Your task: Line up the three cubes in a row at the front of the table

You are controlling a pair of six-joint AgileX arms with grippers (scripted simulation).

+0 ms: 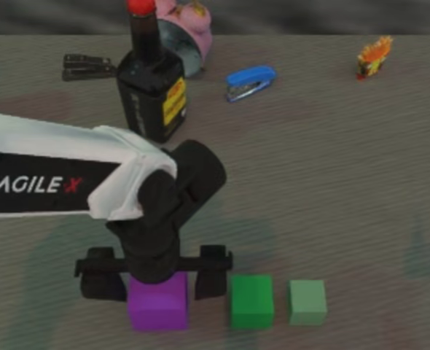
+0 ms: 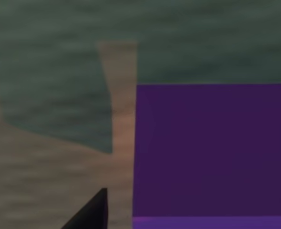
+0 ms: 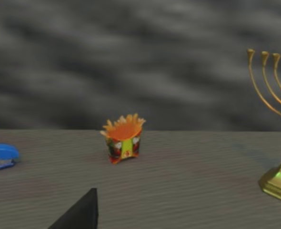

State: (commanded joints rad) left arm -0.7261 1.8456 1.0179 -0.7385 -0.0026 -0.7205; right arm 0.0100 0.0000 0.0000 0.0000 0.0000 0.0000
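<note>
The left pincer [image 1: 159, 281] stands spread wide, released, straddling the large matte purple cube [image 1: 157, 302] at the surface's [image 1: 346, 182] front edge. Just right of it sit the smaller bright green cube [image 1: 251, 300], then the smallest pale sage-green cube [image 1: 307, 302].

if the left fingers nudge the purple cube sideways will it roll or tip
Probably neither. The purple cube sits flat on the table and looks as wide as it is tall, so it should slide. Its matte faces suggest it is not slippery. The green cube stands close beside it, so a push that way may bump it.
</note>
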